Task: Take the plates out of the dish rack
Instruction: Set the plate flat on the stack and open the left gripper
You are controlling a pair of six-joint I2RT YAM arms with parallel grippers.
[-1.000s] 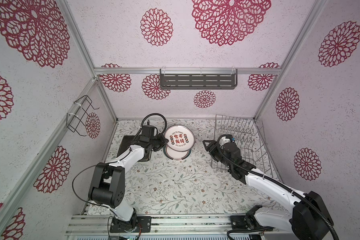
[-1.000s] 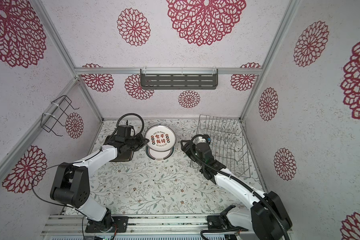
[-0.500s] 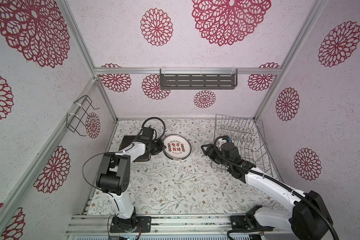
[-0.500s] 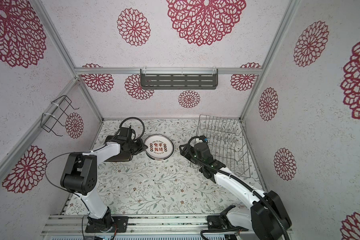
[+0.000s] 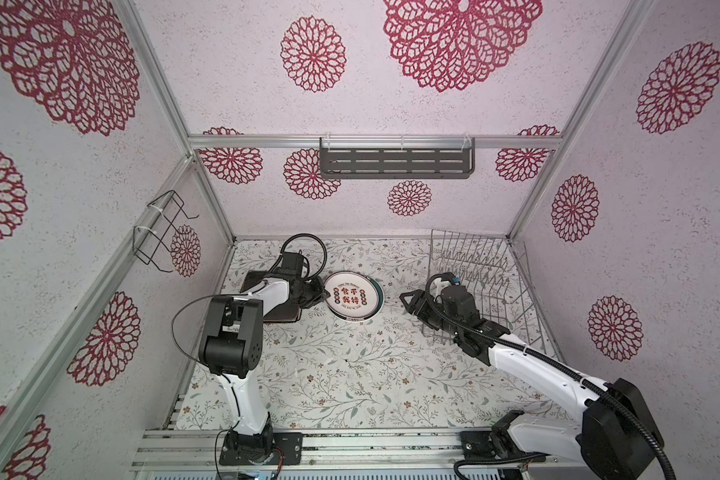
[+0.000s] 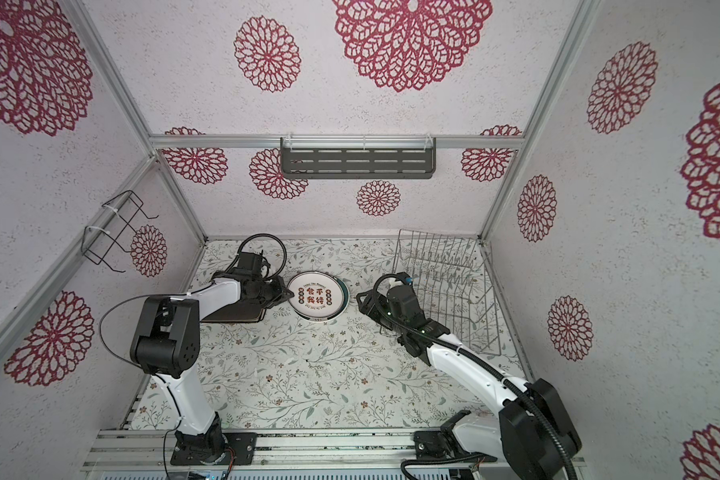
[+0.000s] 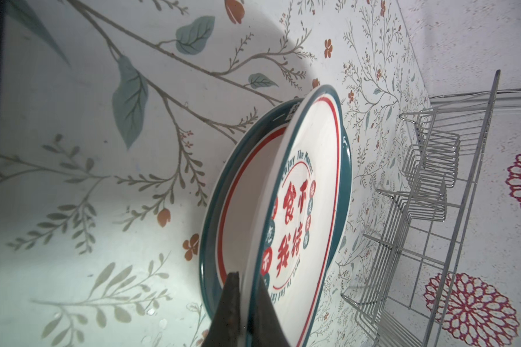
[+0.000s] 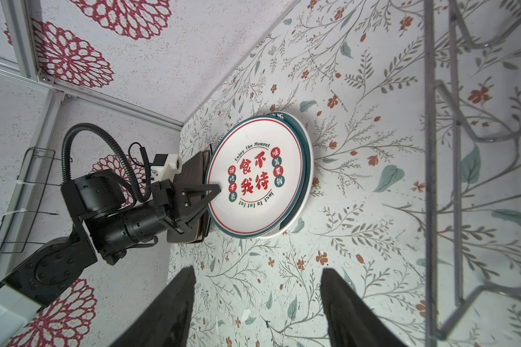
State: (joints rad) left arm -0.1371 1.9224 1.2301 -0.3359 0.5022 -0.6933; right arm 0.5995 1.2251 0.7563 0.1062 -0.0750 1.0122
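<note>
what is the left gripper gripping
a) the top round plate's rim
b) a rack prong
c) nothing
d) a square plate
a: in the left wrist view the left gripper is shut on the rim of the top round plate, which lies over a second round plate.
</note>
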